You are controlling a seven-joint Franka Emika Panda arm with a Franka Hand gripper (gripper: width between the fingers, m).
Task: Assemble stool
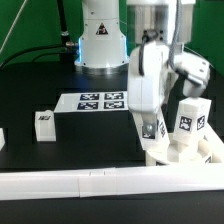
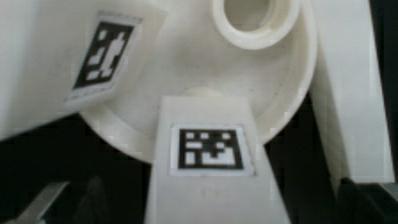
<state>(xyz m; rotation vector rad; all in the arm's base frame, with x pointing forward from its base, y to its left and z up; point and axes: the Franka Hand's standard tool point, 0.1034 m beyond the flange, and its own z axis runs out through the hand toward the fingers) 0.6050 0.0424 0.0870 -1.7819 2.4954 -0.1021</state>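
Observation:
The round white seat disc [image 1: 190, 152] lies at the exterior view's right, against the front rail, with a tagged leg [image 1: 192, 114] standing upright on it. My gripper [image 1: 152, 138] hangs over the seat's left edge, shut on another white leg [image 1: 152, 128] with its tag facing out. In the wrist view the held leg [image 2: 210, 150] runs between my dark fingers [image 2: 43, 205] and lies over the seat disc [image 2: 196, 75], just below a round recess [image 2: 267, 25]. My gripper [image 2: 210, 205] grips the leg's near end. A tagged part [image 2: 103, 55] sits beside the seat.
A loose tagged leg [image 1: 44, 122] stands on the black table at the exterior view's left. The marker board [image 1: 100, 100] lies before the robot base. A long white rail [image 1: 90, 186] runs along the front. A white piece [image 1: 2, 138] shows at the left edge.

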